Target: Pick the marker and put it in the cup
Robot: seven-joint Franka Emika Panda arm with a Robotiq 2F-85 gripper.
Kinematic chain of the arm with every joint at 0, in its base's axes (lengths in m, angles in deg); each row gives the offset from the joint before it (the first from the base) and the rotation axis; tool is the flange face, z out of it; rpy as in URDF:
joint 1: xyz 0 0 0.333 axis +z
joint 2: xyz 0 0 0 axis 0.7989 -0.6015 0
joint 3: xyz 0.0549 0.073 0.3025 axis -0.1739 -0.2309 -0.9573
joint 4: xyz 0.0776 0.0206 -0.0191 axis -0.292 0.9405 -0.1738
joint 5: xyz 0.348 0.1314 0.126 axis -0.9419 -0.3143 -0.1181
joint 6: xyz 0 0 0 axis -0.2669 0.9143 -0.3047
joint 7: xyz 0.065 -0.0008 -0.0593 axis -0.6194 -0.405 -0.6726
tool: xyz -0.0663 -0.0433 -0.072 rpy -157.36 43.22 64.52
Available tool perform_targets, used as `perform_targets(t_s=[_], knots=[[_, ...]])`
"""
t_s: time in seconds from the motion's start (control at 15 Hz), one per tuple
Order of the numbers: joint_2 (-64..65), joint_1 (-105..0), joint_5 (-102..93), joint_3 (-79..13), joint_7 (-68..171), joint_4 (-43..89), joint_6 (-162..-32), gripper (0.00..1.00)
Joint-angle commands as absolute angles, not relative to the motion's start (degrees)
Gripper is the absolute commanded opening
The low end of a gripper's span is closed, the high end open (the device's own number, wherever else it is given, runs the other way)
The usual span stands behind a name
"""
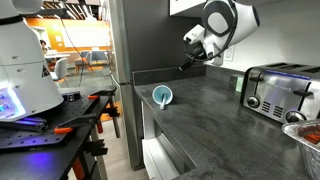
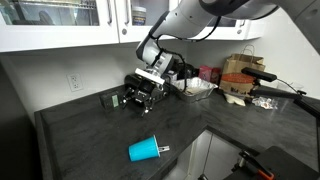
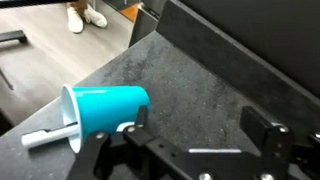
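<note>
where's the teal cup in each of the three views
In an exterior view: the cup lies left of centre, its white inside facing the camera, near the countertop edge.
In an exterior view: lower centre, on its side, near the front edge.
Wrist view: left of centre, on its side, rim to the left.
Shared landmark: the dark countertop's edge close by the cup.

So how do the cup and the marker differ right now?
Colour: the cup is teal with a white inside, the marker is white. Shape: the cup is wide and tapered, the marker a slim stick. Both lie on their sides on the dark counter, the marker's end at the cup's mouth.
</note>
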State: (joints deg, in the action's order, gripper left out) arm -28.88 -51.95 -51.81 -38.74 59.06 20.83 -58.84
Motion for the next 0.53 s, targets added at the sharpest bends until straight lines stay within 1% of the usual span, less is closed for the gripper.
perform_targets(t_s=[0.0,0.47], knots=[[-23.9,-49.6,-46.8,-37.8,57.2,26.4,-66.1,1.0],[-13.1,-46.1,-34.9,-38.6,57.5,38.5,-83.8,1.0]])
